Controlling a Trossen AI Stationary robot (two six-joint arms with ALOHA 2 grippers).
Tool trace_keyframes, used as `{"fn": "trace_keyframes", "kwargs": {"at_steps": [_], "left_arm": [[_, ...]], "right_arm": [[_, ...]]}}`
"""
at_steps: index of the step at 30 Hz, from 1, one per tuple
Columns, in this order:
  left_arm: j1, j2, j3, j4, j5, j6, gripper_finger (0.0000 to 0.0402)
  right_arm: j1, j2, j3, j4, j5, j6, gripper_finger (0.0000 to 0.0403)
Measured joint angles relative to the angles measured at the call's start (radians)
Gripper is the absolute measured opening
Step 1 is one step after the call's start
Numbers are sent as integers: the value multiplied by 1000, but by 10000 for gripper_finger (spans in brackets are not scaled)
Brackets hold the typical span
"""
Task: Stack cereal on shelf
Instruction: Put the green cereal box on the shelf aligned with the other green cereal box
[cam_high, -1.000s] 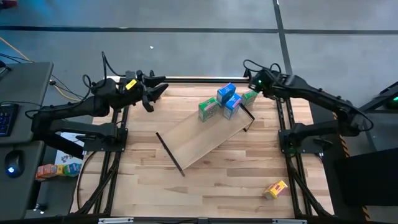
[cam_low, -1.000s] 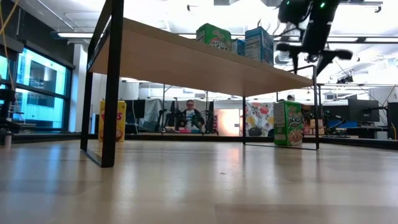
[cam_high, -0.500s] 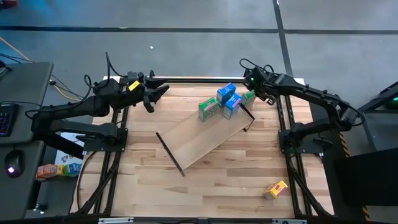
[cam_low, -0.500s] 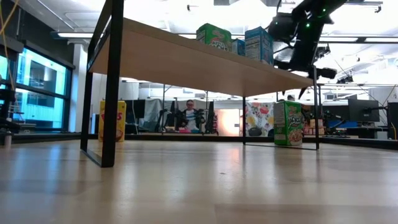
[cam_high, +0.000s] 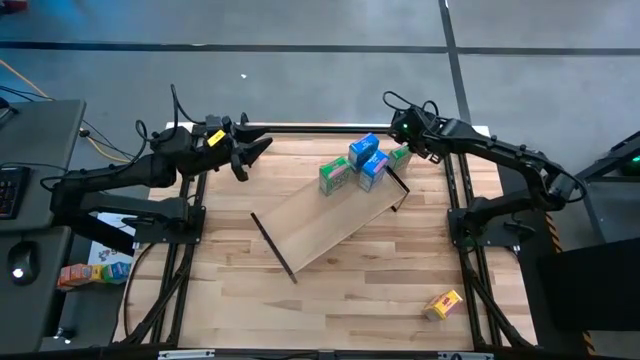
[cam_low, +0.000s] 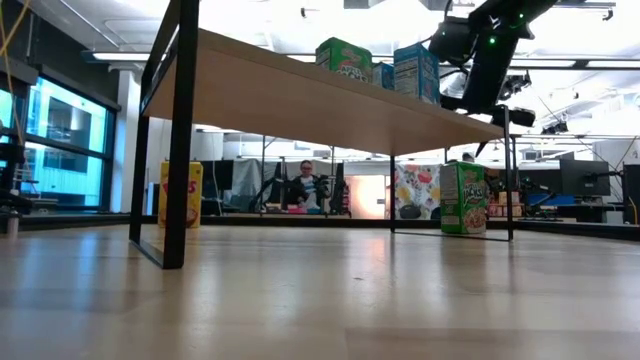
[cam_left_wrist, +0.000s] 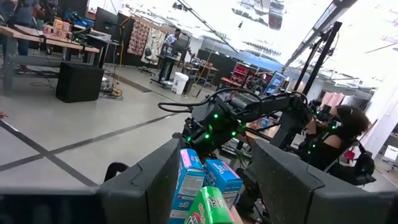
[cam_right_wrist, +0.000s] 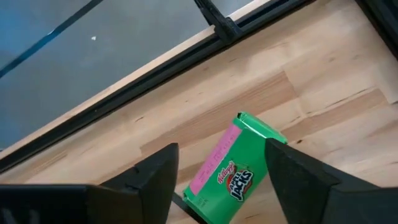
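The shelf (cam_high: 320, 225) stands slantwise on the table, and the low view shows its underside (cam_low: 300, 100). One green cereal box (cam_high: 335, 175) and two blue ones (cam_high: 363, 150) (cam_high: 373, 170) stand on its far right part. They also show in the left wrist view (cam_left_wrist: 186, 180). Another green box (cam_high: 400, 157) (cam_low: 462, 198) stands upright on the table beside the shelf's right bracket. My right gripper (cam_right_wrist: 221, 152) hangs open above this box (cam_right_wrist: 227, 171), with a finger on either side and not touching it. My left gripper (cam_high: 255, 145) is open and empty at the far left.
A yellow cereal box (cam_high: 443, 304) lies on the table near the front right. Another yellow box (cam_low: 180, 193) stands beyond the shelf's left end in the low view. The shelf's black brackets (cam_high: 272, 245) (cam_high: 397, 185) stand at its ends. A person sits in the room behind.
My right gripper has gone a little toward the table's left and far edge, coming over the green box beside the shelf, and has tipped its fingers downward. The boxes and the shelf have stayed in place.
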Motion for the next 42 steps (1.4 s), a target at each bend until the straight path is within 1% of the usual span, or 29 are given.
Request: {"fn": "trace_keyframes", "kwargs": {"at_steps": [4,7,9,13,16,19,23,26,32,38,42], "left_arm": [[0,0,0,-14,0,0,190],[0,0,0,-15,0,0,190],[0,0,0,-15,0,0,190],[0,0,0,-15,0,0,190],[0,0,0,-14,0,0,190],[0,0,0,-14,0,0,190],[0,0,0,-14,0,0,190],[0,0,0,-14,0,1,190],[0,0,0,-14,0,0,190],[0,4,0,-14,0,-6,190],[0,3,0,-13,0,-7,190]], "right_arm": [[9,0,0,-1,5,-8,275],[10,0,0,-12,-9,50,301],[12,0,0,-35,-16,92,309],[33,0,0,-69,15,134,312],[39,0,0,-72,29,208,312],[38,7,0,-64,49,243,312],[34,47,0,-55,22,251,312],[29,81,0,-47,12,291,312],[27,124,0,-38,11,286,312],[27,159,0,-20,52,295,312],[18,182,0,-19,31,295,311]]}}
